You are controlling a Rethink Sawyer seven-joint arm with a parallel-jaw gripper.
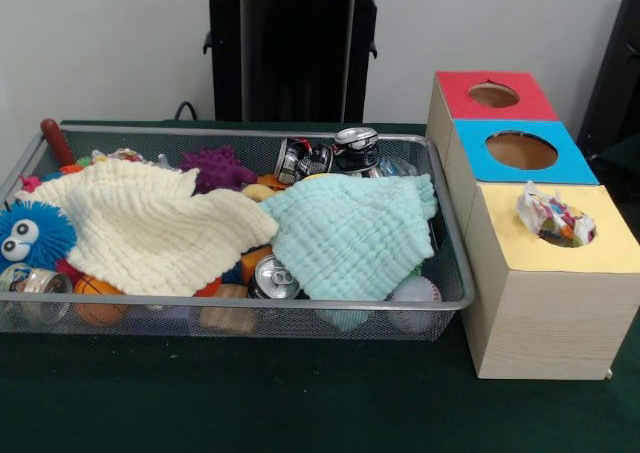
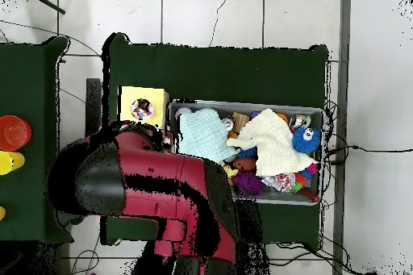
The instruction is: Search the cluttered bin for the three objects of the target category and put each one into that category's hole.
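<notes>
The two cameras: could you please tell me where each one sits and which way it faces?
Front view: low, across the table, facing the wire mesh bin and the wooden box with red, blue and yellow tops; only the black pedestal shows.
Overhead view: above, looking straight down; the red and black arm covers the lower middle.
Both share the bin, the mint cloth and the cream cloth.

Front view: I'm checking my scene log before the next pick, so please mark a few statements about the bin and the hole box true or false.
1. A mint green cloth lies on the clutter in the wire bin. True.
2. The yellow hole is empty. False: a crumpled wrapper sits in it.
3. The blue fuzzy toy has googly eyes. True.
4. The red hole is nearest the camera. False: it is farthest; yellow is nearest.
5. A silver can lies beside the mint cloth. True.
</notes>
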